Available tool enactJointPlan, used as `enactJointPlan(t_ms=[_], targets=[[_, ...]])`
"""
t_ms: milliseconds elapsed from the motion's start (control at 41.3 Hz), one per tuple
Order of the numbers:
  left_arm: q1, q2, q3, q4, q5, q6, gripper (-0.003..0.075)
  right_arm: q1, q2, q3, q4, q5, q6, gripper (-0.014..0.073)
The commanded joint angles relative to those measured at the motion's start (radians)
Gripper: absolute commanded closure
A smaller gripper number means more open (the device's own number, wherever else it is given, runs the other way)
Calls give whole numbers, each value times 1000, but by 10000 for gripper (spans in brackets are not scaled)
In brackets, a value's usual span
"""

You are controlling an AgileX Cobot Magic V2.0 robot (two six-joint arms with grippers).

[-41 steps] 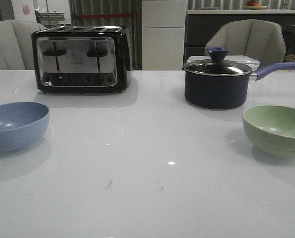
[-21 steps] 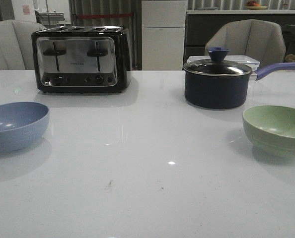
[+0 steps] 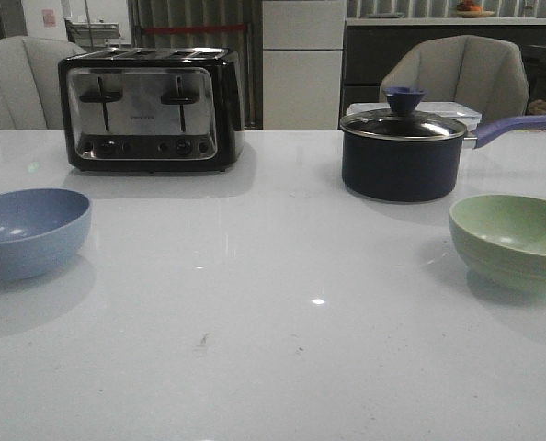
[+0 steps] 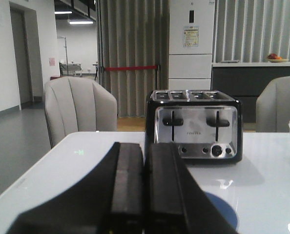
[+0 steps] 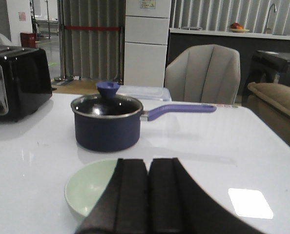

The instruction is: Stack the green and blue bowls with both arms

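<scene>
Two bowls unmoved since the earlier frame: blue bowl [image 3: 29,232] at worktop [image 3: 273,322] left edge, green bowl [image 3: 514,241] at right, well apart. Left end effector [image 4: 144,195] and right end effector [image 5: 148,200] both pressed closed, empty. Toaster [image 3: 150,109] and saucepan [image 3: 402,152] unchanged behind.

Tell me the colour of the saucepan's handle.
Purple-blue; the saucepan handle shows best in the right wrist view.

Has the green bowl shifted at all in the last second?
No. In the front view the green bowl sits in the same spot, right of and nearer than the saucepan, its rim just as far from the pan's base as before.
</scene>
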Motion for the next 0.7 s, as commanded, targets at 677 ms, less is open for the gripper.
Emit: enactJointPlan(t_ms=[677], targets=[[-2, 393, -632, -48, 604, -10, 623, -4, 507, -566, 3, 426, -4, 536]])
